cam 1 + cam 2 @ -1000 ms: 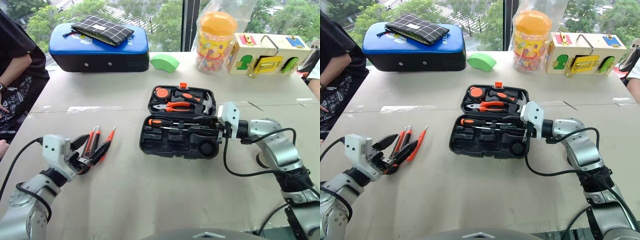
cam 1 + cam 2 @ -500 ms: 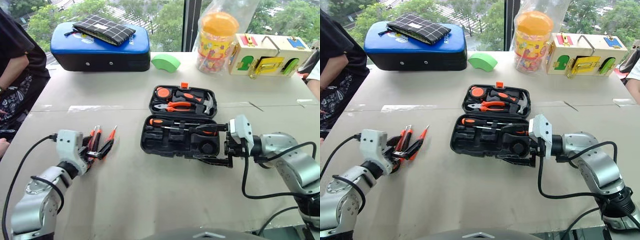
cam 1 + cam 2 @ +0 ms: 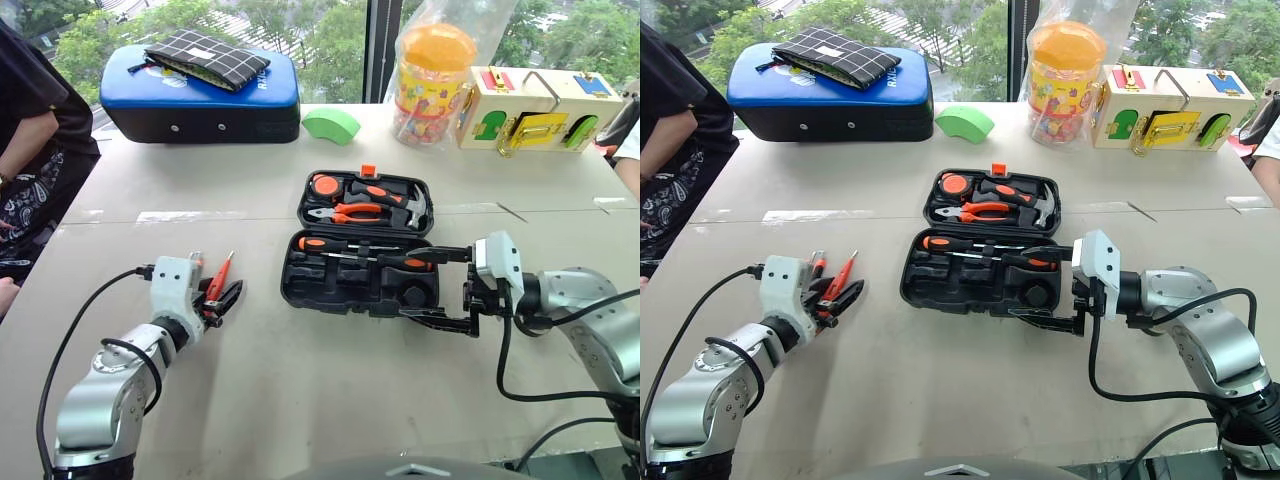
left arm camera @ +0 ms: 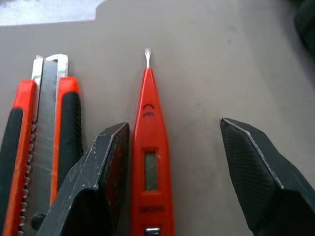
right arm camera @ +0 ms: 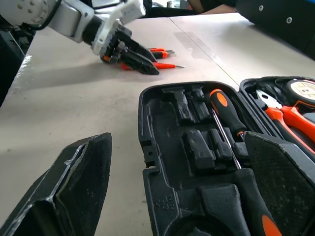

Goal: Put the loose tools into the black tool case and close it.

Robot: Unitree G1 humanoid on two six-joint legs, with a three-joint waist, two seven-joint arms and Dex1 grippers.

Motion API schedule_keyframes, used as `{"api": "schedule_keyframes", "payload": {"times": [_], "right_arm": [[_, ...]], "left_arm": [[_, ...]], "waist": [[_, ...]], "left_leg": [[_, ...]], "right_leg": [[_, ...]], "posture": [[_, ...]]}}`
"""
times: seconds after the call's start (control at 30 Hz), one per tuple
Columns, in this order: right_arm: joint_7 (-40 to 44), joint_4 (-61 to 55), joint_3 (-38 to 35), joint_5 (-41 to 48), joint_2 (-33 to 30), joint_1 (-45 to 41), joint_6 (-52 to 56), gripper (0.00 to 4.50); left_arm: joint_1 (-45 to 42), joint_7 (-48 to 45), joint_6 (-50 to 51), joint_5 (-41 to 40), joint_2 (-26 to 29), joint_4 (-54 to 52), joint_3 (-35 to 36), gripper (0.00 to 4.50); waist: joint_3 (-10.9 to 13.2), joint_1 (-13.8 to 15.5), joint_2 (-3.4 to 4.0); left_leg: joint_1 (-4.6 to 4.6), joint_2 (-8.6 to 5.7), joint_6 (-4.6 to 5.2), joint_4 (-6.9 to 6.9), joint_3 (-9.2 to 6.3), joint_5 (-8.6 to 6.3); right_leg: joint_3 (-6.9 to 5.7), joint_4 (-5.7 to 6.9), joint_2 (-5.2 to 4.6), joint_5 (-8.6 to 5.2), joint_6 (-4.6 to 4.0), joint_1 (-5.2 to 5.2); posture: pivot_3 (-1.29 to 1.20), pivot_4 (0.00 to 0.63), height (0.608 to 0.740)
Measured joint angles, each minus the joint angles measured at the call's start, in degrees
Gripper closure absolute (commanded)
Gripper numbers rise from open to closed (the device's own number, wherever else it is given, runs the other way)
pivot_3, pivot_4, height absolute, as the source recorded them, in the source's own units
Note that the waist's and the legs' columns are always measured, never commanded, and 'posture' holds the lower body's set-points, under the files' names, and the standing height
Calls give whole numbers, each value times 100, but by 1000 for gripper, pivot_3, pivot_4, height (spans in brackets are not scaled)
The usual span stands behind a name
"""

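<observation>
A grey tabletop (image 3: 300,400) holds an open black tool case (image 3: 362,262) at its centre. The lid half, farther from the robot, carries pliers (image 3: 345,212), a hammer (image 3: 400,203) and a round tape measure (image 3: 324,185). The nearer half has two screwdrivers (image 3: 360,246) seated and several empty recesses.

To the left of the case, well apart from it, lie the loose tools. The left wrist view shows a slim red tester (image 4: 149,162) with a small window and a metal tip. Beside it is a utility knife (image 4: 42,147) with an orange-and-black grip.

The left gripper (image 3: 222,298) is down at the tools, its jaws apart and straddling the tester; one finger touches the tester's side, the other stands off it. The tester is not yet clamped.

The right gripper (image 3: 445,288) waits at the case's right end, jaws wide apart and holding nothing.

The step in hand looks like picking up the tester. Next, the left jaws likely need to close on its body, lift it, and carry it right to a free recess in the case.
</observation>
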Motion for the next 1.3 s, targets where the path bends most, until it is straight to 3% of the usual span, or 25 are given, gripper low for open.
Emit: {"api": "schedule_keyframes", "payload": {"times": [0.07,0.17,0.3,0.5,0.63,0.77,0.93,1.03,1.3], "right_arm": [[20,-59,-5,43,-53,0,3,149],[22,-124,-6,72,-89,0,7,149],[-5,-152,-8,121,-172,0,62,149],[-52,-215,-147,131,-239,156,71,149],[-62,-396,-295,121,-332,492,3,149],[-163,-606,-747,137,-489,863,-9,149],[-417,-1012,-1368,249,-579,1405,97,149],[-570,-1320,-1565,298,-588,1681,146,149],[-1123,-1948,-1789,335,-524,2250,314,149]], "left_arm": [[-24,91,58,67,-60,-69,-72,1534],[-37,178,102,148,-114,-94,-99,2274],[-28,207,72,186,-149,-97,-77,4121],[-173,-537,-643,149,-56,-1,-123,4121],[-891,-1570,-1019,-73,442,93,-378,4121],[-1893,-2958,-1354,-124,970,507,-1241,4121],[-3452,-4709,-2399,522,1122,2037,-2608,4121],[-3948,-5474,-3258,1007,1061,3056,-3167,4121],[-4889,-6291,-4573,1867,683,4895,-3741,4121]], "waist": [[0,5,1],[-1,13,3],[-1,34,3],[2,108,-2],[4,165,0],[7,152,6],[10,177,9],[10,101,7],[13,154,-2]], "left_leg": [[0,0,0,0,0,0],[0,0,0,0,0,0],[0,-1,1,0,0,0],[-2,-1,0,0,1,0],[-6,-1,0,2,3,0],[-4,-2,0,2,10,0],[-3,-1,-3,1,10,3],[-4,0,1,-2,11,1],[-12,2,6,16,2,-1]], "right_leg": [[0,0,-1,0,0,0],[0,0,-1,0,0,0],[0,-2,-3,0,-1,1],[-1,-5,-3,-9,-17,-1],[-1,-12,-4,-10,-18,0],[-1,-14,-4,-7,-13,1],[-17,-8,-2,1,1,0],[-15,-12,-3,2,2,1],[-31,-10,-6,2,4,4]], "posture": [[0,150,740],[0,150,740],[0,150,740],[0,150,740],[0,150,740],[0,150,740],[0,150,740],[0,150,740],[0,150,740]]}}
